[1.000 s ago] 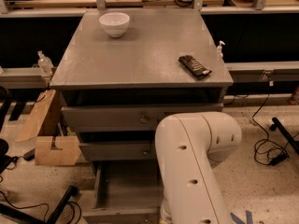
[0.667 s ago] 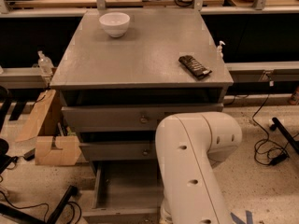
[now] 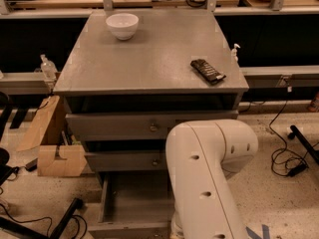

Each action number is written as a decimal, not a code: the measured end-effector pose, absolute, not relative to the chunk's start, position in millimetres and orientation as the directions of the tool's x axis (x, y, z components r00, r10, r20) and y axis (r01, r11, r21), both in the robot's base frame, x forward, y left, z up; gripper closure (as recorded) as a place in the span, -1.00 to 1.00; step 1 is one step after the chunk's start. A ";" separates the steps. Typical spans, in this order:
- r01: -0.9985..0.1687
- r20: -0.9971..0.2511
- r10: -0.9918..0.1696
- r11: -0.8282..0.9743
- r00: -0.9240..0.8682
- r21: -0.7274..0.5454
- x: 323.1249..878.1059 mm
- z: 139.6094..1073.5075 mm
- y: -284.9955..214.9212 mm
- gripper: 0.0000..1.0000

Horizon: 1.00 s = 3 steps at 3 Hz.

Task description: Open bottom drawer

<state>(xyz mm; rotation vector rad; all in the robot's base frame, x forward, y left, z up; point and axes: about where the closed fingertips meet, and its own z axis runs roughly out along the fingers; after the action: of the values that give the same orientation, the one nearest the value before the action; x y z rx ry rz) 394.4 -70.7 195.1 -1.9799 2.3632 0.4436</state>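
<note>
The grey cabinet has three drawers. The bottom drawer stands pulled out toward me, its plain grey inside showing and its front at the lower edge of the view. Above it, the middle drawer and top drawer are slightly ajar, each with a small round knob. My white arm reaches down in front of the cabinet's right side and covers part of the bottom drawer. The gripper is out of view, below the frame past the arm's end.
A white bowl and a dark packet rest on the cabinet top. Cardboard pieces lean at the cabinet's left. Cables lie on the floor to the right, and a black stand leg at lower left.
</note>
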 end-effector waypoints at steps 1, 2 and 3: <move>-0.968 -0.201 -0.961 0.151 -0.192 0.199 394.4 195.1 -70.7 -0.28; -0.968 -0.201 -0.961 0.151 -0.192 0.199 394.4 195.1 -70.7 -0.75; -0.968 -0.201 -0.961 0.151 -0.192 0.200 393.7 194.7 -70.6 -1.00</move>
<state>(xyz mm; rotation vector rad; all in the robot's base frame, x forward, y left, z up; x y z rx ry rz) 393.7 -70.6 194.7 -1.9807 2.3636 0.4452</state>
